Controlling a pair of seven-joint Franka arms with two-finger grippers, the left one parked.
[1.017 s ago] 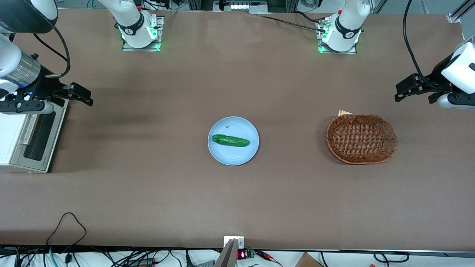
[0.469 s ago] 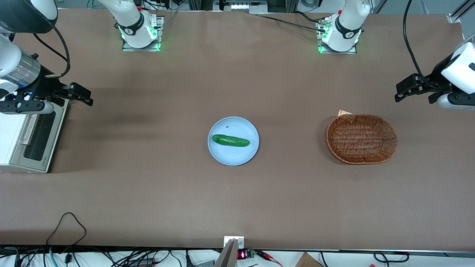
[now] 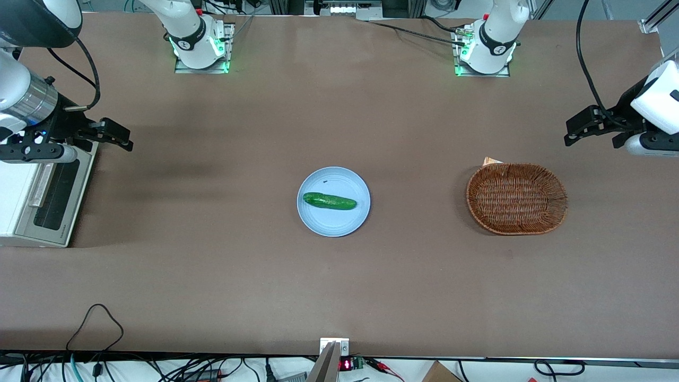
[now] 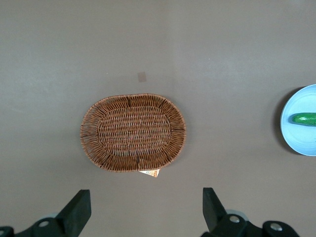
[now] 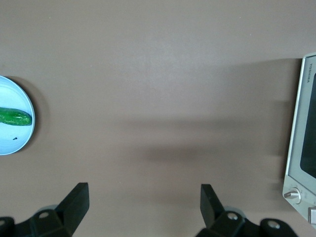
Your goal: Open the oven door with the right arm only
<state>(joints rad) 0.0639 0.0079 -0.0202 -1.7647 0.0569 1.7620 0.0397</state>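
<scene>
The cream-white toaster oven (image 3: 13, 204) stands at the working arm's end of the table. Its silver-framed door (image 3: 55, 196) with dark glass and a bar handle (image 3: 40, 185) is shut against the oven body. My right arm (image 3: 24, 103), with its silver wrist band, hangs over the oven's end farther from the front camera. Its black gripper (image 3: 119, 135) is open and empty, above bare table just in front of the door. In the right wrist view the gripper (image 5: 142, 192) holds nothing, and the oven's door frame (image 5: 296, 123) and one knob (image 5: 292, 195) show.
A light blue plate (image 3: 318, 217) with a green cucumber (image 3: 329, 201) sits mid-table; both also show in the right wrist view (image 5: 19, 143). A brown wicker basket (image 3: 516, 198) lies toward the parked arm's end. Cables (image 3: 95, 318) lie at the near edge.
</scene>
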